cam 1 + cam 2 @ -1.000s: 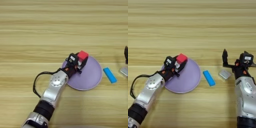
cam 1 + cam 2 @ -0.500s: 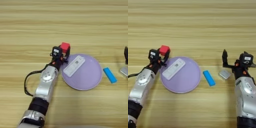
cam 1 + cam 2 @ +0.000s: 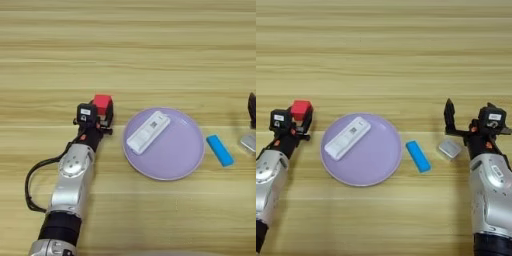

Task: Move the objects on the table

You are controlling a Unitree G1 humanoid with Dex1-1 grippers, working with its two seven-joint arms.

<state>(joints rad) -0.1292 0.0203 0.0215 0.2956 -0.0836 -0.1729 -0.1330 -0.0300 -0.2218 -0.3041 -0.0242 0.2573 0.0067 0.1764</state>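
- My left claw (image 3: 100, 116) is clenched on the red cube (image 3: 102, 103), held just off the left rim of the purple plate (image 3: 185, 165), over bare desk (image 3: 128, 50).
- The cube sits at the claw's far tip, so setting it down is a straight drop; no reach is needed, I judge.
- My right claw (image 3: 468, 120) is released, fingers spread, with the silvery-grey block (image 3: 449, 148) just to the left of the wrist. That arm is plainly the nearer one for it.
- The blue bar (image 3: 418, 156) lies between plate and grey block, long axis slanting toward me and to the right; the right arm is closer.
- The white device (image 3: 148, 131) lies on the plate, long axis diagonal.
- Count: one cube, one grey block, one blue bar, one white device, one plate.
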